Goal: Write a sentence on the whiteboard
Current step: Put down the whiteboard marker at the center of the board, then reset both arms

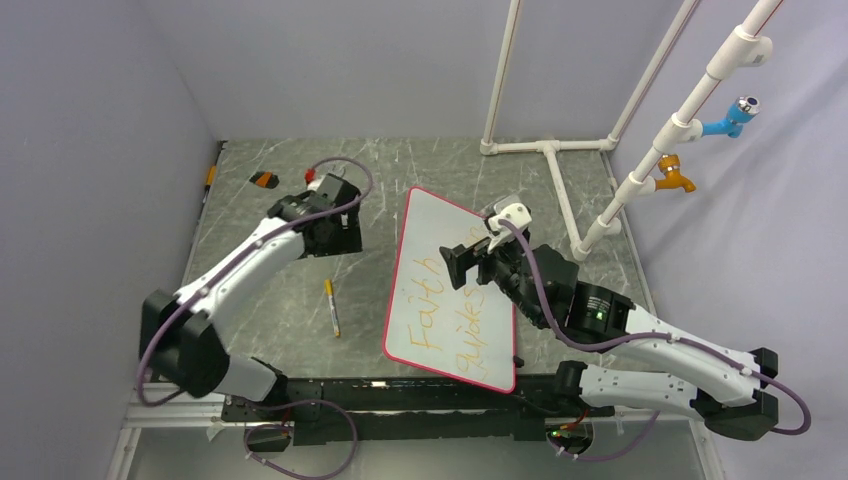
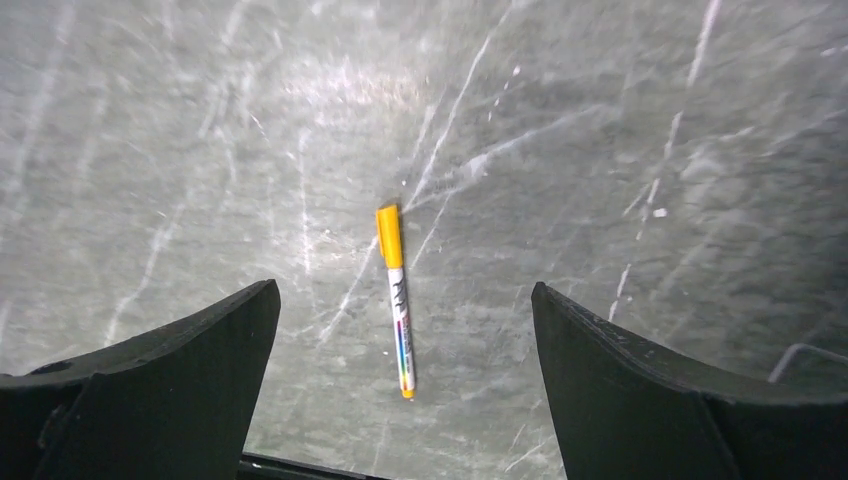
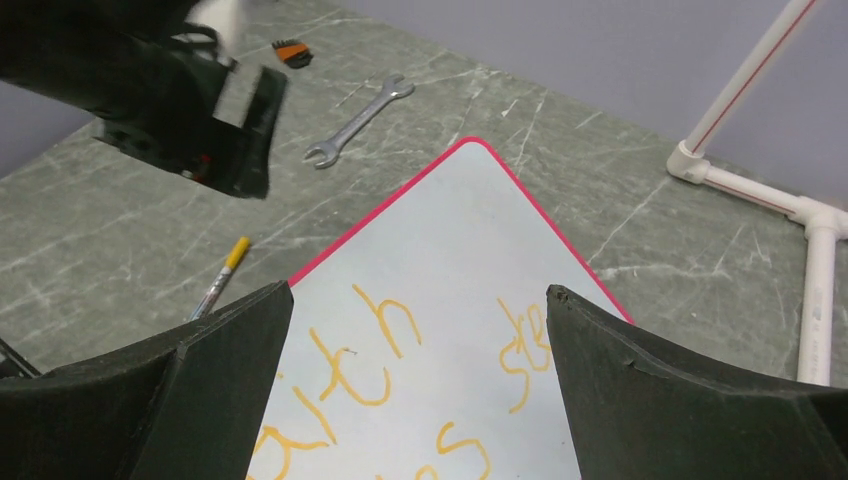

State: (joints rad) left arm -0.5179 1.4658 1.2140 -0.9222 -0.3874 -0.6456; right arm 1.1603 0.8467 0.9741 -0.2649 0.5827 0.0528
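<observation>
The whiteboard lies flat at the table's middle, tilted, with a red rim. The sentence in yellow-orange reads "Faith guides" and a further word in two lines. My right gripper hovers open and empty above the board's far half. In the right wrist view its jaws frame the board, the letters "ith" and a few more yellow letters. A yellow-capped marker lies on the table left of the board. My left gripper is open and empty above it, with the marker between its jaws, well below.
A wrench and a small orange-black item lie at the far left. A white PVC pipe frame stands at the back right, with blue and orange taps on a slanted pipe. Grey walls close in both sides.
</observation>
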